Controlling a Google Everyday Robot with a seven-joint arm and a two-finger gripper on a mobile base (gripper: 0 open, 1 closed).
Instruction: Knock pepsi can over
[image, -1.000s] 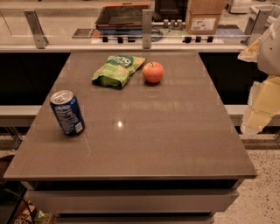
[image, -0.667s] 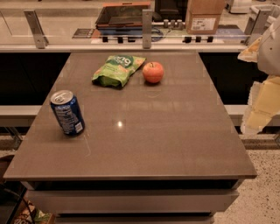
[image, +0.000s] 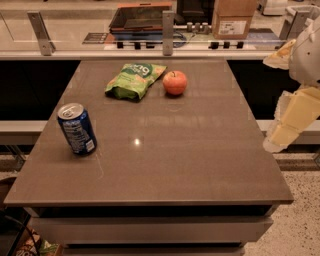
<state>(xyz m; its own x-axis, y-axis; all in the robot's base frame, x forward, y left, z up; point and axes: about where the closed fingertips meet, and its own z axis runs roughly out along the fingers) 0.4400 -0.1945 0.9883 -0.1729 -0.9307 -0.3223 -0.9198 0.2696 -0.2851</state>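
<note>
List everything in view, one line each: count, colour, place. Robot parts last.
pepsi can: one, dark blue with silver top, upright near the table's left edge
snack bag: one, green, far side of table, left of the apple
apple: one, red-orange, far side of table, beside the snack bag
table: one, grey-brown, centre
cardboard box: one, brown, back counter, right
end effector: one, pale cream, off the table's right edge

Grey-brown rect. stone-look counter (image: 200, 170), glossy, light glare spot (image: 136, 142) near centre-left. Behind it: pale ledge (image: 75, 52) w/ upright metal posts (image: 168, 32), brown cardboard box (image: 234, 17), dark flat tray (image: 142, 16). Speckled terrazzo floor (image: 300, 227) btm right.
</note>
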